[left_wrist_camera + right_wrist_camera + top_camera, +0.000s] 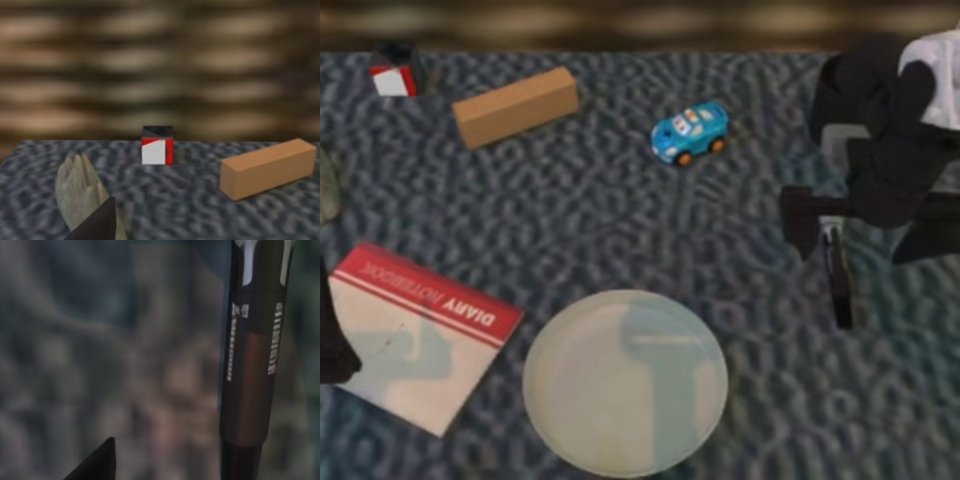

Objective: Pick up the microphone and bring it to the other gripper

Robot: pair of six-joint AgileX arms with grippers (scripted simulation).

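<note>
The microphone (838, 285) lies flat on the table at the right, a slim black stick with its head end under my right gripper (832, 235). That gripper hangs low over it and stands open, one black fingertip (800, 235) just left of the stick. In the right wrist view the handle (250, 370) runs close past the camera, apart from the one fingertip (102, 460) that shows. The other gripper, my left gripper (328, 345), is parked at the table's left edge and mostly out of the top view. Its one visible fingertip (100, 220) holds nothing.
A blue toy car (690, 132) stands at the back middle, with a wooden block (515, 105) and a red-white-black cube (395, 75) at the back left. A diary notebook (420, 335) and a pale round plate (625, 380) lie at the front. A grey-green object (75, 192) sits by the left gripper.
</note>
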